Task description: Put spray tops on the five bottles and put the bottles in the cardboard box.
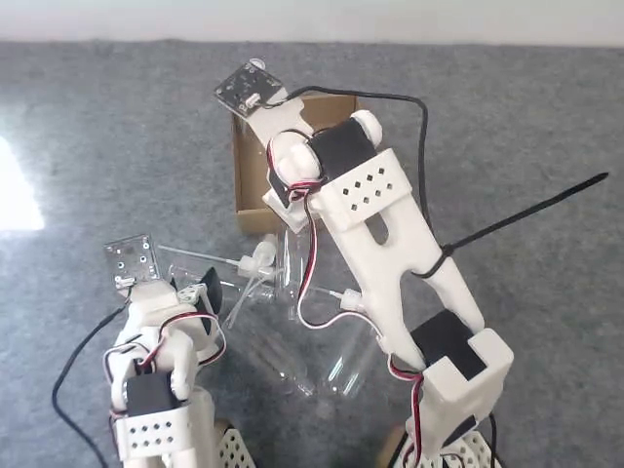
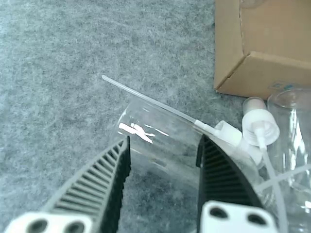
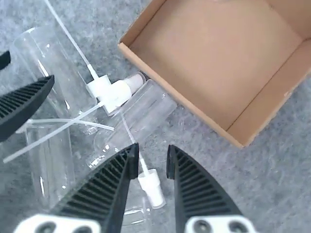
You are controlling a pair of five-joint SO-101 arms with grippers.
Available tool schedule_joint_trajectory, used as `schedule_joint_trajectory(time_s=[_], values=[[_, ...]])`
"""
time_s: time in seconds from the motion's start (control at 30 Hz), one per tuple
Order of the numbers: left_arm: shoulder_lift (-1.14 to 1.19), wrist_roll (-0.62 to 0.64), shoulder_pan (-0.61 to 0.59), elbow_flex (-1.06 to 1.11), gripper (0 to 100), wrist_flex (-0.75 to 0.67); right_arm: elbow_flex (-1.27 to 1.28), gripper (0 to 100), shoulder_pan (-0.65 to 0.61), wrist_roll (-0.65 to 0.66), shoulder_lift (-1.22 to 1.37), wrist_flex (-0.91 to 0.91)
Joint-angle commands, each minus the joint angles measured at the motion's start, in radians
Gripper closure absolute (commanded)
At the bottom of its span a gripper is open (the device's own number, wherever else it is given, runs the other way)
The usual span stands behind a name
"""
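1. The task looks barely begun. The cardboard box (image 3: pixel 218 53), at the upper right of the right wrist view, holds a bottle, its edge just in view.
2. The clear bottles (image 1: pixel 292 351) lie jumbled on the desk (image 1: pixel 117 117) at the centre of the high view, just below the box. A loose spray top (image 3: pixel 111 92) lies among them with its dip tube bare. None looks fitted.
3. The left end effector (image 2: pixel 163 141) is open, its jaws either side of one lying bottle (image 2: pixel 160 121). Whether they touch it is unclear.
4. The right end effector (image 3: pixel 151 149) is narrowly parted and holds nothing, above another spray top (image 3: pixel 151 189).
5. The right arm (image 1: pixel 390 234) covers part of the box and pile, so I cannot count five bottles.
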Motion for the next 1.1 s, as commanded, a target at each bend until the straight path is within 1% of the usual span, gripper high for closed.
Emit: schedule_joint_trajectory(time_s=[0.0, 0.2, 0.37, 0.63, 0.83, 0.9, 1.07], values=[[-0.011, 0.012, 0.000, -0.008, 79, 0.005, 0.052, 92.5, -0.033, -0.048, -0.071, 0.035], [-0.011, 0.012, 0.000, -0.008, 79, 0.005, 0.114, 92.5, -0.054, -0.058, -0.067, -0.010], [-0.011, 0.012, 0.000, -0.008, 79, 0.005, 0.144, 92.6, -0.059, -0.137, -0.070, -0.041], [-0.011, 0.012, 0.000, -0.008, 79, 0.005, 0.354, 92.6, -0.027, -0.144, -0.071, -0.265], [-0.011, 0.012, 0.000, -0.008, 79, 0.005, 0.385, 92.0, -0.024, -0.161, -0.061, -0.338], [-0.011, 0.012, 0.000, -0.008, 79, 0.005, 0.407, 89.0, -0.030, -0.201, -0.061, -0.367], [-0.011, 0.012, 0.000, -0.008, 79, 0.005, 0.471, 73.3, -0.039, -0.247, -0.059, -0.409]])
